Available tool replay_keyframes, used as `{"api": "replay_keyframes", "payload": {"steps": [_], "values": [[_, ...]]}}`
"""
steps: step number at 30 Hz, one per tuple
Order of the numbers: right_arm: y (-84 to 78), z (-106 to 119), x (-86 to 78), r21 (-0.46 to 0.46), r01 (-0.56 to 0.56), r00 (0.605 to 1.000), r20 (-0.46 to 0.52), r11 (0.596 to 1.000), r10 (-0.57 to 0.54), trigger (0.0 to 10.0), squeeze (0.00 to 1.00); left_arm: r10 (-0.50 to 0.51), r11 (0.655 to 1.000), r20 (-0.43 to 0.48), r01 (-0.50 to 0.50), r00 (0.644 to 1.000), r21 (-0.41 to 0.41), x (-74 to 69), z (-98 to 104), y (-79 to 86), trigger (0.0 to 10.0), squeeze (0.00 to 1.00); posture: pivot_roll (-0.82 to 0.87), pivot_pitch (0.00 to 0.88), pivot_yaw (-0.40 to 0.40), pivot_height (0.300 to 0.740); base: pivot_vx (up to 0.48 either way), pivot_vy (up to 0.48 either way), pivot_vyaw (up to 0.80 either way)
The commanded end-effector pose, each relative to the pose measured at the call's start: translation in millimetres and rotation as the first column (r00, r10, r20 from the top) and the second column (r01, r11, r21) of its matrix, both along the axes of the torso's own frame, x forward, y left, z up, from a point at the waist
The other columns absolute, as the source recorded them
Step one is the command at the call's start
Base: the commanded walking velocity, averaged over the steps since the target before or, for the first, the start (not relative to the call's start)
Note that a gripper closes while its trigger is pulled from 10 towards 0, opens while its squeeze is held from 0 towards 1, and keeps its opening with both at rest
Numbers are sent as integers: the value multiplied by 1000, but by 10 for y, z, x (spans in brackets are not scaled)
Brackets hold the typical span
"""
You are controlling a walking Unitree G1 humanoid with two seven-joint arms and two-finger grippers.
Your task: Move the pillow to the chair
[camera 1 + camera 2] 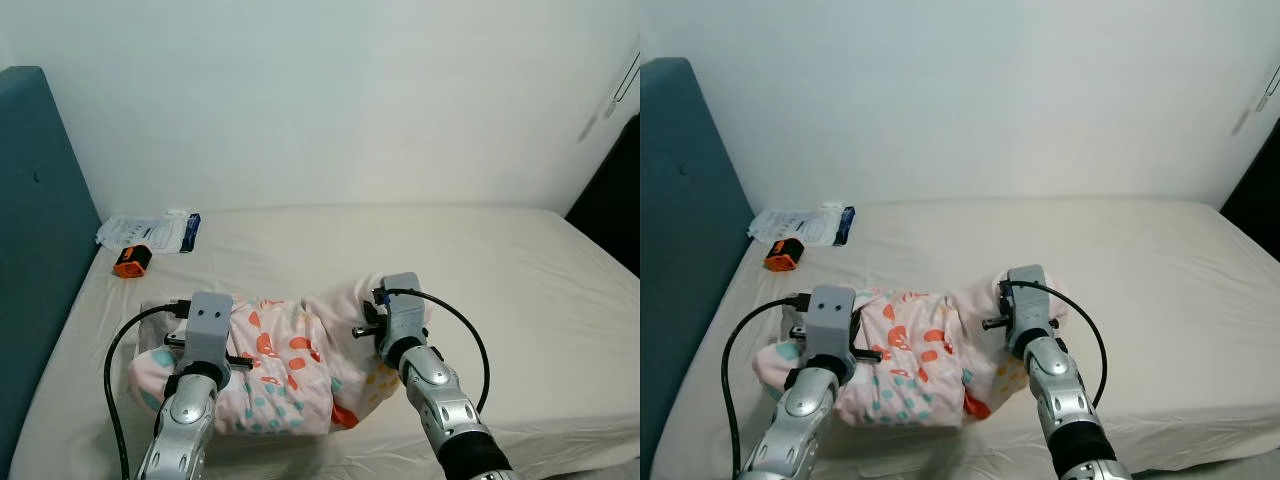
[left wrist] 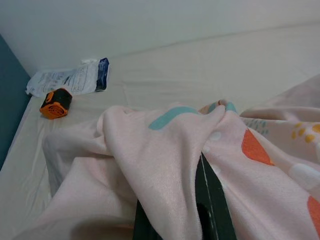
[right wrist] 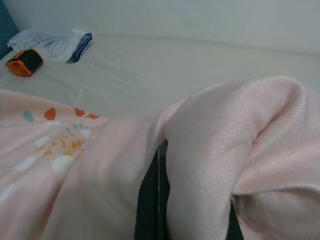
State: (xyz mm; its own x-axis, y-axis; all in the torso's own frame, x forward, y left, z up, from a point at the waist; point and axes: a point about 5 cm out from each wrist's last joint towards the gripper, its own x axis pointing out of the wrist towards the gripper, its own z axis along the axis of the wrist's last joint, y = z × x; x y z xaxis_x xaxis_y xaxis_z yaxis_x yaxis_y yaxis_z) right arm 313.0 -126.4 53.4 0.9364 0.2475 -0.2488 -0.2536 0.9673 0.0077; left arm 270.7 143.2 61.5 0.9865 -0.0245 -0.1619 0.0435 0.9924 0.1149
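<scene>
A pink pillow (image 1: 285, 365) printed with orange and teal shapes hangs crumpled between my grippers above the near part of the bed (image 1: 500, 260). My left gripper (image 2: 185, 200) is at the pillow's left end. Its black fingers (image 2: 212, 195) are shut on a fold of the fabric, which drapes over them. At the pillow's right end my right gripper (image 3: 192, 202) is shut on a thick bunch of the pink cover, with a black finger (image 3: 150, 200) showing beside the fold. In the eye views both wrists (image 1: 205, 320) (image 1: 398, 305) press against the pillow and hide the fingertips.
A teal headboard (image 1: 35, 250) stands along the left. Near it on the bed lie an orange and black object (image 1: 132, 261) and a white plastic packet (image 1: 150, 232). A white wall runs behind the bed, and a dark shape (image 1: 615, 200) is at the far right.
</scene>
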Motion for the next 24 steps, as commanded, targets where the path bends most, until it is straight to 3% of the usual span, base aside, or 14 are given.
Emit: {"api": "replay_keyframes", "payload": {"steps": [1, 24], "values": [[103, 138, 70, 12, -39, 997, 74, 999, 38, 10000, 0, -50, 999, 55, 50, 997, 3, 39, 84, -108, 10000, 0, 37, 0, -109, 713, 0, 0, 0], [102, 119, 63, 13, -42, 996, 77, 999, 41, 10000, 0, -43, 999, 56, 44, 997, -17, 42, 66, -118, 10000, 0, 38, 0, -109, 713, 0, 0, 0]]}}
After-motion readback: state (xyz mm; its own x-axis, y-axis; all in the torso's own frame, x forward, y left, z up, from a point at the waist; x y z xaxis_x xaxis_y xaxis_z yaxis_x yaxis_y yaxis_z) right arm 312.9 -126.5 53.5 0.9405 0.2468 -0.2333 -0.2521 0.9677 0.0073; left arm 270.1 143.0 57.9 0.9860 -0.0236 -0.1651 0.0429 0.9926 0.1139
